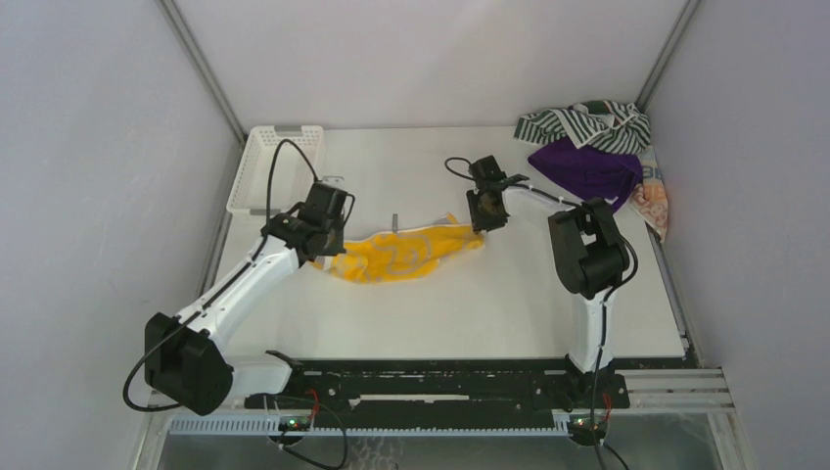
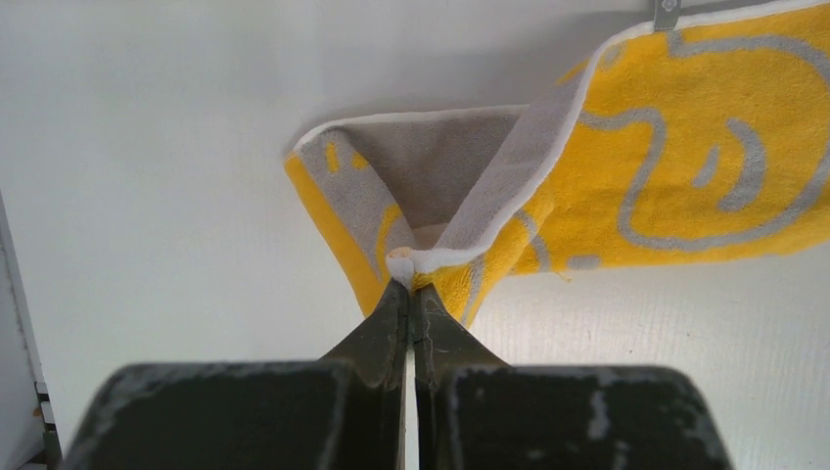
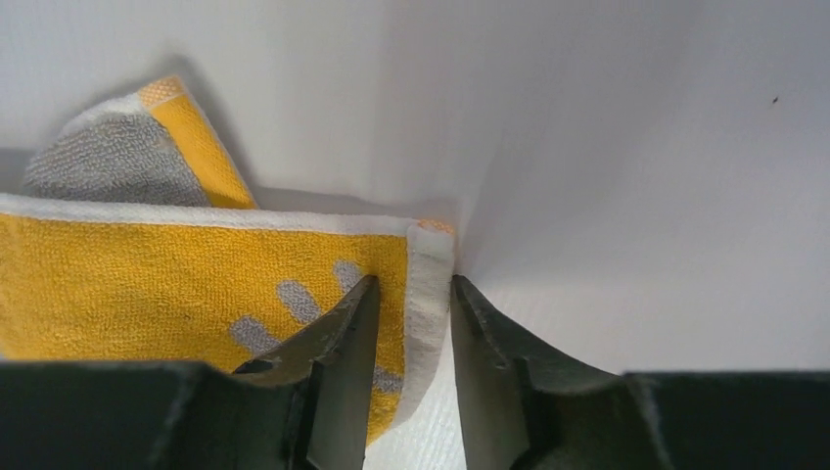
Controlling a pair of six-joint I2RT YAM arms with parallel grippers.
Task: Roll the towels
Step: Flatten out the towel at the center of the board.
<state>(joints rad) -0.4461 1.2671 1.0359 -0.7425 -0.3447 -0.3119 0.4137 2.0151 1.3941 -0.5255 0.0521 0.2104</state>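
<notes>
My left gripper: jaws pressed together, pinching a white-hemmed corner of the yellow towel. Corner is bunched right at the tips. Hem runs up and right from there. Cloth is folded over near the pinch, grey underside with yellow marks showing. Rest of the towel spreads right, yellow face up with grey looping lines, on the white table. Small grey hanging loop at the top edge, attached to the towel's far hem.
</notes>
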